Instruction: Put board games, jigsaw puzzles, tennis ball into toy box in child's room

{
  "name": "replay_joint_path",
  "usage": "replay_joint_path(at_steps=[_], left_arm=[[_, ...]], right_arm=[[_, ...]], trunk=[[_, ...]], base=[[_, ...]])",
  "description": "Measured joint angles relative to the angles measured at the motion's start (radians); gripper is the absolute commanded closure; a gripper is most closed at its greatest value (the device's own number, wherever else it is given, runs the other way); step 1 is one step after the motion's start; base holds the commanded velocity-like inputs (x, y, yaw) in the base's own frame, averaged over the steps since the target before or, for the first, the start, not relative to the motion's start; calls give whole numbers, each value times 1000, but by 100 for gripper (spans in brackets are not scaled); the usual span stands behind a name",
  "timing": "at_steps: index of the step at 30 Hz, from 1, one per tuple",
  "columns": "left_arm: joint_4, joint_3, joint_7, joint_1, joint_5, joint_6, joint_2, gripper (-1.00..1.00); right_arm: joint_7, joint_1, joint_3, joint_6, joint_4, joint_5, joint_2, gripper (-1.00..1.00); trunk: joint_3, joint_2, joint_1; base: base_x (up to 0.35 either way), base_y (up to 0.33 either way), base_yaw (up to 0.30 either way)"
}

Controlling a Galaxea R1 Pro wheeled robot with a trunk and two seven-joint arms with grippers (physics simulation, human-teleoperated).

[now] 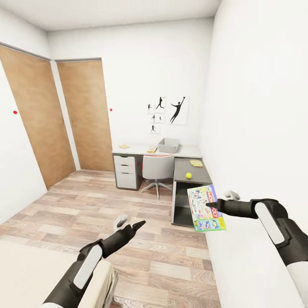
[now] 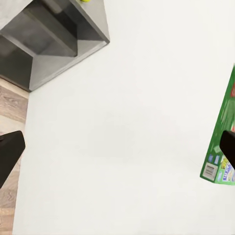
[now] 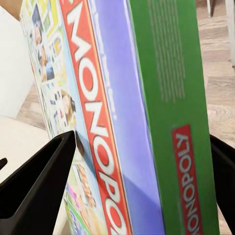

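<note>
Right claw (image 1: 210,205) grips the MONOPOLY board game (image 1: 206,208), box upright on edge between its fingers (image 3: 36,183), printed glossy lid facing camera. Left claw (image 1: 136,226) empty over wood floor, fingers spread apart. Toy box (image 1: 168,145) on the table (image 1: 188,150) at 12 o'clock, far off; tennis ball (image 1: 188,175) on the darker wing. Puzzles too small to make out.

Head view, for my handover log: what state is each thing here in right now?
MONOPOLY box: held upright off the floor, clamped in the right hand.
Left hand: open, holding nothing.
Toy box: on the table, contents cannot be told.
Tennis ball: resting on the table's darker wing.
Doors: both closed.
Drawers: closed.
</note>
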Motion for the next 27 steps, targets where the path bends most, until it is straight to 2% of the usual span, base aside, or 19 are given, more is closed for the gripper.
replay_joint_path(at_steps=[1,5,9,14,18,27], left_arm=[[0,0,0,0,0,0,0,-100],[1,26,0,6,0,0,3,-100],[1,39,0,7,-1,0,4,-100],[4,56,1,10,-1,1,5,-100],[6,59,1,10,-2,1,5,-100],[9,63,1,10,-4,2,5,-100]], right_arm=[[-1,0,0,0,0,2,0,100],[-49,0,10,0,-8,1,35,100],[-62,1,20,0,-13,0,46,100],[-80,0,94,0,-34,-3,64,100],[-86,0,127,0,-48,-3,72,100],[-93,-16,149,0,-57,-3,116,100]], trunk=[[0,0,0],[0,0,0],[0,0,0],[0,0,0],[0,0,0],[0,0,0]], base=[[0,0,-47],[0,0,-29],[0,0,-16],[0,0,-7],[0,0,-3],[0,0,-1]])
